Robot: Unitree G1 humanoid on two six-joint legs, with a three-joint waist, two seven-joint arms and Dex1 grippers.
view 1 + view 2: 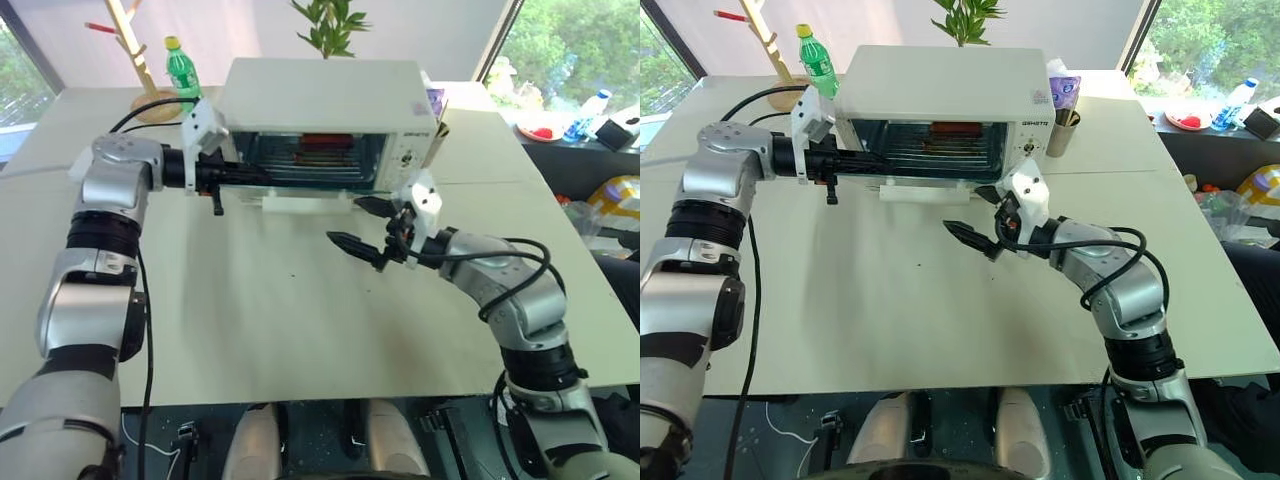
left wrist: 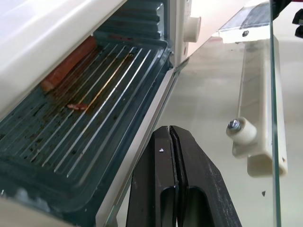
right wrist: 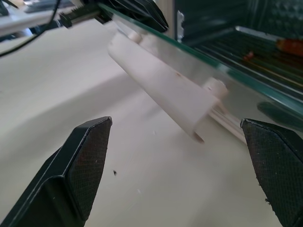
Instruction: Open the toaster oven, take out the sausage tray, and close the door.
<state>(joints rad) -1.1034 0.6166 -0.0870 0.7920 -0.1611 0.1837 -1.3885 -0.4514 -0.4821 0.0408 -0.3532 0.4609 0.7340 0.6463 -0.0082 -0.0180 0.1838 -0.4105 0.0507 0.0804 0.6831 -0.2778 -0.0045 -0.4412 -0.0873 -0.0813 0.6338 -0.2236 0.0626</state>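
The white toaster oven (image 1: 320, 95) stands at the back of the table with its glass door (image 2: 265, 71) only partly open, the white bar handle (image 3: 161, 90) toward me. Inside lies the ribbed sausage tray (image 2: 71, 142) with brown grease marks and a red sausage (image 2: 71, 61) at the back. My left gripper (image 1: 262, 178) is shut with nothing between its fingers (image 2: 163, 156), reaching in from the left along the oven's lower front edge, just short of the tray's rim. My right gripper (image 1: 970, 210) stands wide open in front of the handle's right end, apart from it.
A green bottle (image 1: 182, 68) and a wooden stand (image 1: 135, 50) sit behind the oven's left side, and a cup (image 1: 1065, 125) sits at its right. A side table (image 1: 560, 140) with small items lies beyond the right edge. The beige table (image 1: 280, 320) stretches toward me.
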